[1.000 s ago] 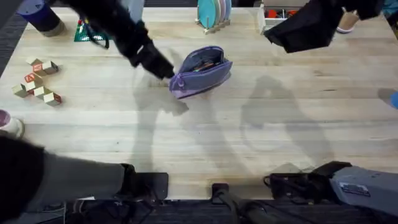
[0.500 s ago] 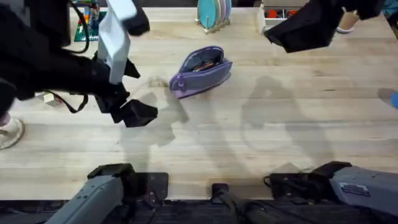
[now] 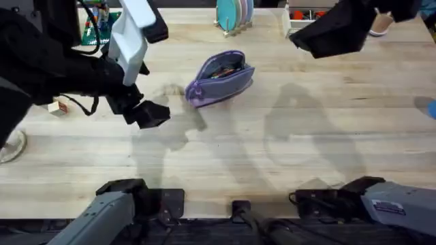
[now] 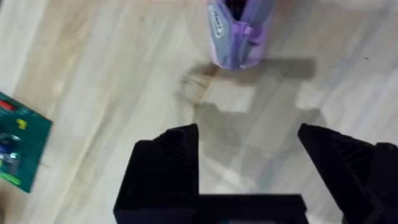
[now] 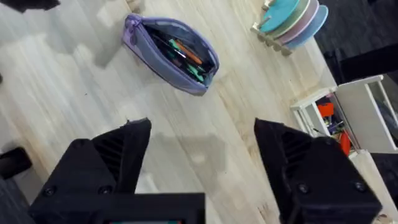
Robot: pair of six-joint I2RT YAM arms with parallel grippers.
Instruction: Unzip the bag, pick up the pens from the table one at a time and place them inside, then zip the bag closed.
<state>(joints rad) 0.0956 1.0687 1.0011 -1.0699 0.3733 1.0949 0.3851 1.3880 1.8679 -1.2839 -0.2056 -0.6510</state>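
The lavender bag (image 3: pixel 220 77) lies on the table (image 3: pixel 286 143) at the back middle, its zipper open. In the right wrist view the bag (image 5: pixel 171 53) gapes, and slim pens (image 5: pixel 180 51), dark beside orange and green, lie inside. My left gripper (image 3: pixel 146 114) hangs open and empty, left of the bag and nearer the front, apart from it. The left wrist view shows its black fingers (image 4: pixel 168 162) spread, with the bag's end (image 4: pixel 239 31) ahead. My right gripper (image 3: pixel 306 37) is raised at the back right; it (image 5: pixel 202 124) stands open with nothing in it.
A rack of plates (image 3: pixel 235 13) stands behind the bag and a white bin (image 3: pixel 303 15) to its right. A green board (image 4: pixel 15 149) and wooden blocks (image 3: pixel 58 107) lie at the far left. A pale cup (image 3: pixel 10 146) sits at the left edge.
My left gripper has drawn back from the bag's left end, leftward and toward the front. The bag stays open where it was. The right arm has not moved.
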